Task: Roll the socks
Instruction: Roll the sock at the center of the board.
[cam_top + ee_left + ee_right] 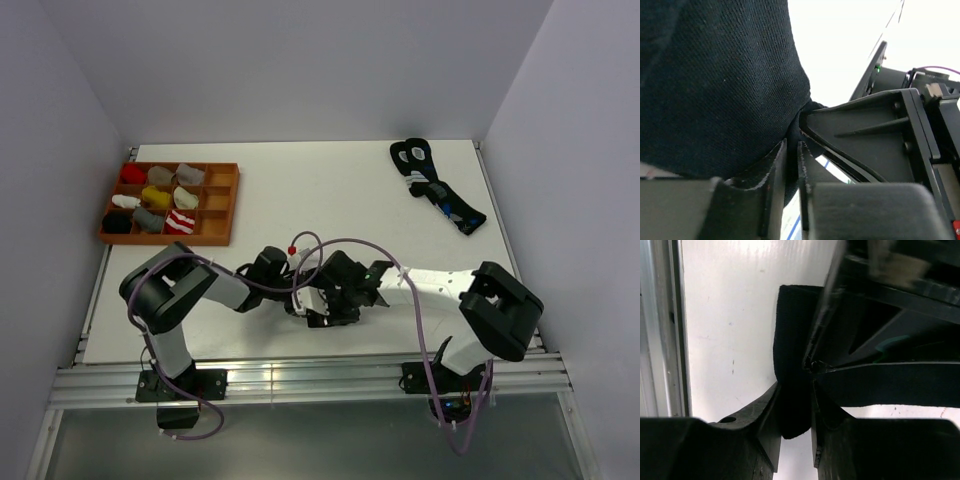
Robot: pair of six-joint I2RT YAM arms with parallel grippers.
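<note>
Right end effector (pixel 795 390) clamped on plain black fabric ankle sock (pixel 790 340), over white surface (pixel 730 315) near front edge, between both arms. Left end effector (pixel 792 145) nearly closed, sock cloth at tips; grip unclear. Sock likely soft, light, limp, stretchy: sags, slips from loose pinch. Best hold: near one end, both layers together.
</note>
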